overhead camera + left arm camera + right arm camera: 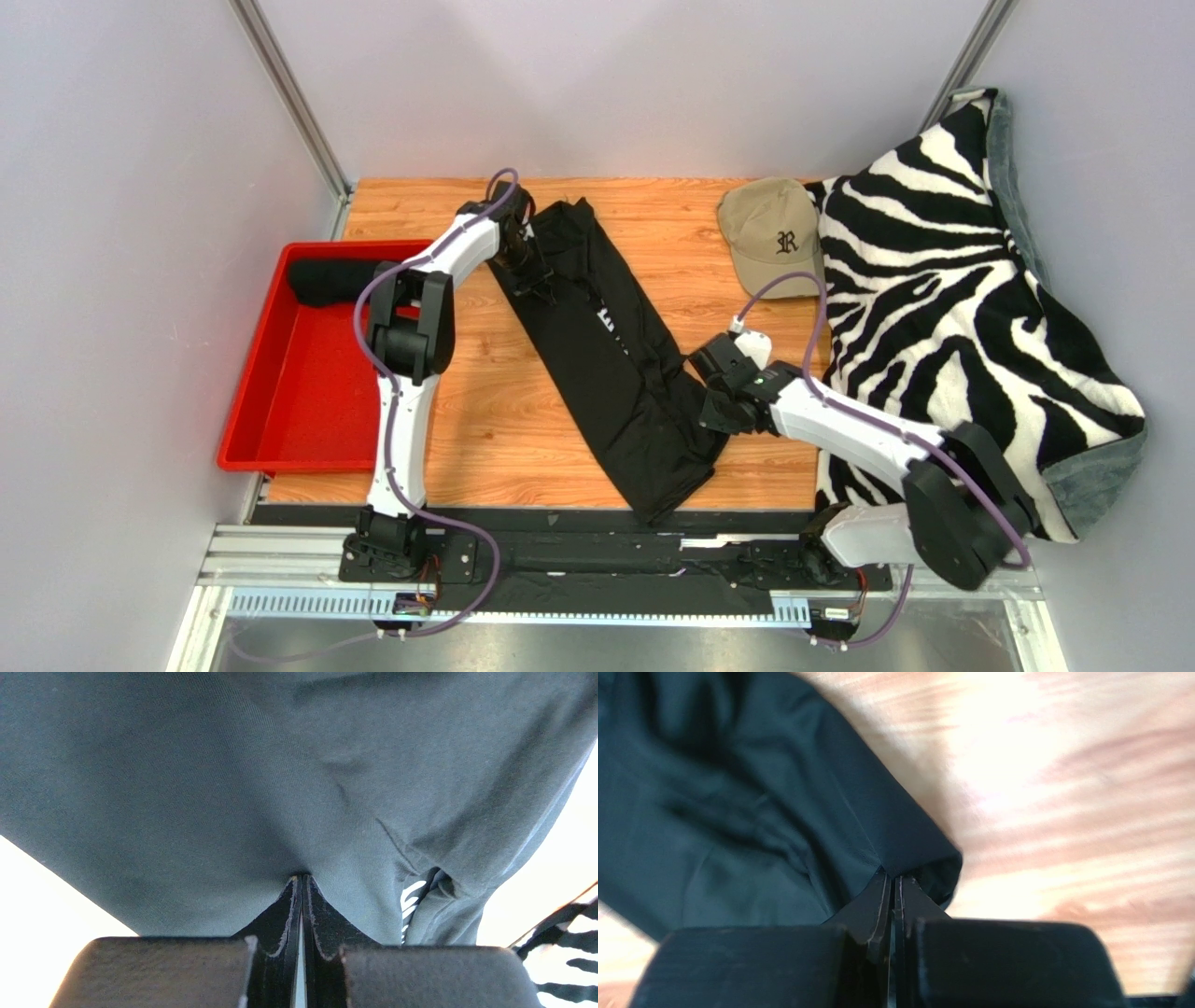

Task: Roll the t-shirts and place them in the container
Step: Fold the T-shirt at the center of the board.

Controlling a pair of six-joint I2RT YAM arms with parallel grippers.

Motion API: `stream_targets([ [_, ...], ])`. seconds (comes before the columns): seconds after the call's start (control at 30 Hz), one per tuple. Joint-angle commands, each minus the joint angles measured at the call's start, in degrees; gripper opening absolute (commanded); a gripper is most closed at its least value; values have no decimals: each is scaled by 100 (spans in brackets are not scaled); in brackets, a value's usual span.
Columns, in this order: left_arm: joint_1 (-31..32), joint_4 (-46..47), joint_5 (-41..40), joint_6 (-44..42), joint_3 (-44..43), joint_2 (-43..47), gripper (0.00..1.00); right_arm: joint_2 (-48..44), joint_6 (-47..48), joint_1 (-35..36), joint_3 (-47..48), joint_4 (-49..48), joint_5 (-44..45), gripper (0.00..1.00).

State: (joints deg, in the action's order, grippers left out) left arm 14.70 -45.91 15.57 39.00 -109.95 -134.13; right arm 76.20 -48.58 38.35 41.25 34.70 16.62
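The folded t-shirt [603,357] lay as a long, narrow black band running diagonally across the table [477,420], from the far middle toward the near edge. Its white lettering [613,325] (too small to read) showed midway along one side. The left gripper [522,259] pinched its far end, the right gripper [713,399] its near right edge. A rolled t-shirt [337,280], also black, lay at the far end of the red tray [281,420].

A wood-grain desk [484,420] is boxed in by plain pale grey walls [631,84]. Slim metal posts [298,105] rise at its far left and far right corners. A slotted aluminium rail [617,605] runs along the near edge. The light looks even, perhaps from overhead.
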Motion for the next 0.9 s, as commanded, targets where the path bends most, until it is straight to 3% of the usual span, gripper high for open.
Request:
stream_targets([
  [0.0,-221,-743,-160,-367,-1053,-666,8,-895,-187,24,-196,458,78,1],
  [0.1,-353,-972,-55,-420,-1721,-1045,9,-1353,-284,15,-363,669,-45,2],
  [0.23,-538,-1139,147,-420,-2468,-1493,12,-1644,-337,15,-741,556,-317,32],
  [0.27,-564,-1157,261,-429,-2652,-1537,13,-1687,-337,24,-794,460,-317,34],
  [0.4,-565,-973,542,-490,-2567,-1398,22,-1574,-214,32,-803,143,-335,35],
  [0.67,-565,143,894,-657,-1109,34,42,-827,-3,454,-83,19,7,33],
  [0.87,-477,724,1097,-631,-483,914,46,-335,234,1148,638,441,780,33],
])
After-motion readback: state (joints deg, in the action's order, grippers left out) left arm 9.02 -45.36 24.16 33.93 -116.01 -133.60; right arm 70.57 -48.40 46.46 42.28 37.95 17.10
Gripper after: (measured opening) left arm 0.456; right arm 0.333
